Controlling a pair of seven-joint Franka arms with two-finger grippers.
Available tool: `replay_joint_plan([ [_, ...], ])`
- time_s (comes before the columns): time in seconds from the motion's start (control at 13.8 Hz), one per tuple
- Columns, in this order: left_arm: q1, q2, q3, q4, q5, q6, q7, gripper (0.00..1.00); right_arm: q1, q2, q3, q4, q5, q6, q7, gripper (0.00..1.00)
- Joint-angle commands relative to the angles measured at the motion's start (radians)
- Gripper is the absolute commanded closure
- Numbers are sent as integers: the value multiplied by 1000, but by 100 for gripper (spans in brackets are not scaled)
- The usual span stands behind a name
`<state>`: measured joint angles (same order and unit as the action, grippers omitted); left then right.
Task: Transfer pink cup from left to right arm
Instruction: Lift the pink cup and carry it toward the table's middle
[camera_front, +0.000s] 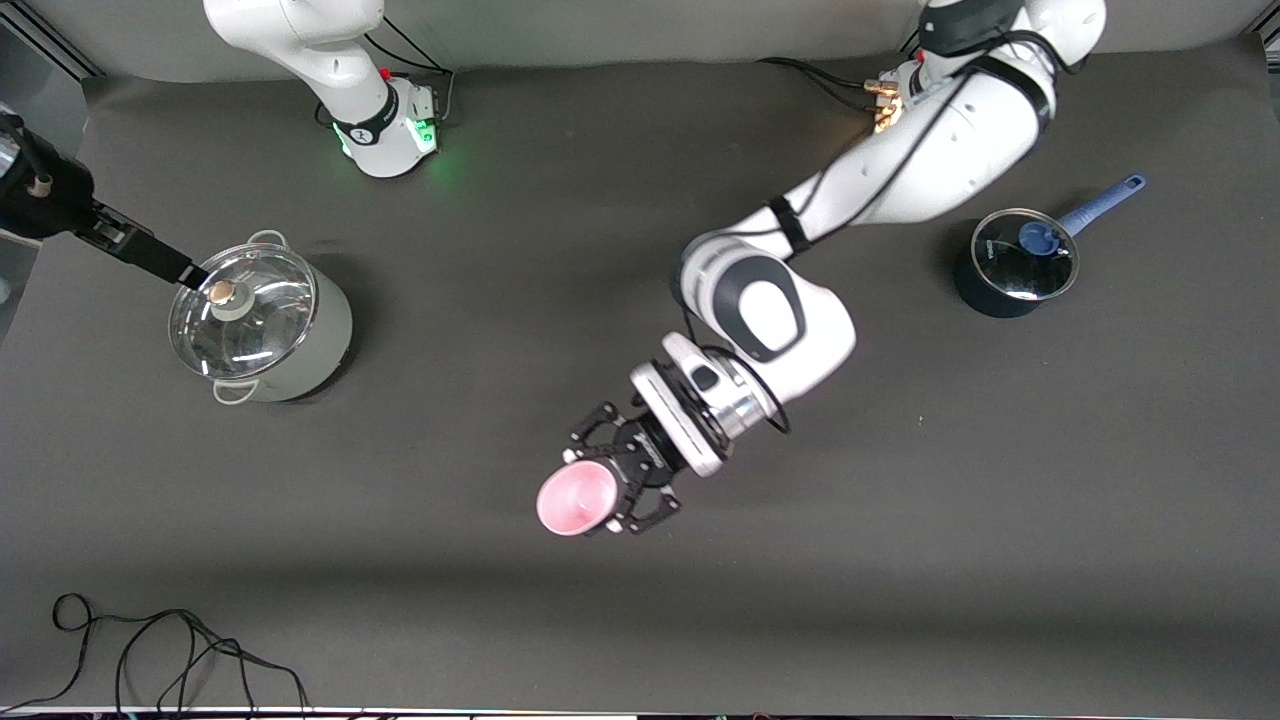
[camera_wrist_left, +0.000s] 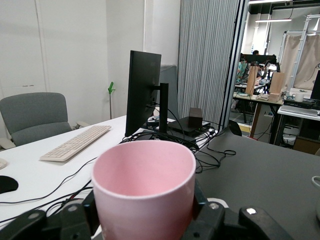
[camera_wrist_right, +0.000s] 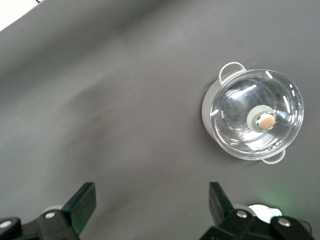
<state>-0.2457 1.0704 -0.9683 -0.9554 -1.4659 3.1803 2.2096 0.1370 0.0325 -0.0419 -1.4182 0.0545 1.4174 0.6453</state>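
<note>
a dark grey mat is covering the table (camera_front: 1000, 520), and a loose black cable (camera_front: 170, 650) is lying on it at the edge nearest the front camera, toward the right arm's end. a grey lidded pot (camera_front: 262, 322) is standing toward the right arm's end, and a small dark saucepan (camera_front: 1015, 262) with a glass lid and blue handle is standing toward the left arm's end. in the left wrist view an office is showing past the table: a white desk (camera_wrist_left: 30, 175) with a keyboard (camera_wrist_left: 75, 142), a monitor (camera_wrist_left: 144, 92) seen from its back, a grey chair (camera_wrist_left: 32, 116) and a ribbed curtain wall (camera_wrist_left: 210, 60).

the right arm is being cut off by the frame edge in the front view, so only its dark end is showing, hanging over the mat beside the pot's lid; its link to the base is hard to follow. the right gripper (camera_wrist_right: 152, 207) is holding its fingers wide apart with nothing between them.

the left gripper (camera_front: 608, 482) is clamping its linkage fingers on the pink cup (camera_front: 574, 499), which is being held in the air over the middle of the mat, probably tipped with its mouth turned toward the front camera
</note>
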Motion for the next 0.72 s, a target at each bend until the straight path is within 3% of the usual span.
replay_joint_plan([
  [0.0,-104,-4,62,87,-13,52,-47,100,19,49,-1,68,-5,-8,48,0],
  [0.29,-197,-4,155,141,-10,61,-125,100,53,111,0,123,-8,-5,77,0],
  [0.65,-218,-24,178,141,-10,84,-156,100,160,309,13,401,-8,1,239,0],
])
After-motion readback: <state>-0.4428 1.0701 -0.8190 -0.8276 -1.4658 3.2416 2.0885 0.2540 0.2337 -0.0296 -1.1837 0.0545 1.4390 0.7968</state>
